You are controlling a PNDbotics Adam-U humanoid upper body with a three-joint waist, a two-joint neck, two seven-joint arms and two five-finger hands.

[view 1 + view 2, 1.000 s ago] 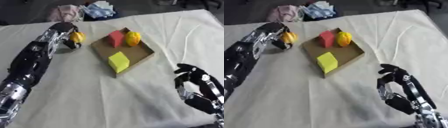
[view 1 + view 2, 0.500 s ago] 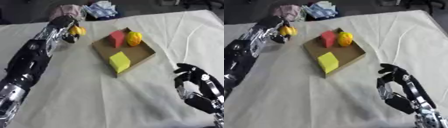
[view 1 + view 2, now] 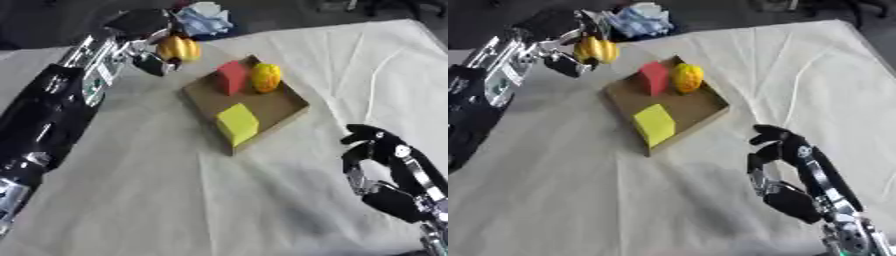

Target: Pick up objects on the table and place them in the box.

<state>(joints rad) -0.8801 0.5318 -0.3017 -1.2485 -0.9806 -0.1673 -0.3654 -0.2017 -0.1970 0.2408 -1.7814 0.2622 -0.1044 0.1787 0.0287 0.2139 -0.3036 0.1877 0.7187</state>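
The robot's left hand (image 3: 144,45) is reaching in from the lower left with its black and silver arm stretched across the table (image 3: 157,200), and its fingers are curling round a small yellow-orange fruit-shaped object (image 3: 178,48), which it is holding in the air above the pale cloth, near the far left corner of the box (image 3: 280,107) but outside it. The box is a shallow brown cardboard tray lying askew on the cloth, one corner pointing toward the far edge. Inside it, a red block (image 3: 232,77) is standing near the far corner, with a yellow-orange rounded fruit (image 3: 266,77) just beside it on the right, touching or nearly touching it; which cannot be told. A yellow block (image 3: 238,122) is sitting in the near left part of the box, against the wall there and apart from the other two. The right hand (image 3: 785,175) is showing near the lower right corner, resting idle above the cloth, well apart from the box, with its fingers up, loosely bent and gripping nothing. Beyond the far edge of the table, behind the left hand, a bundle of pale blue and white cloth (image 3: 203,17) is lying against a dark background.
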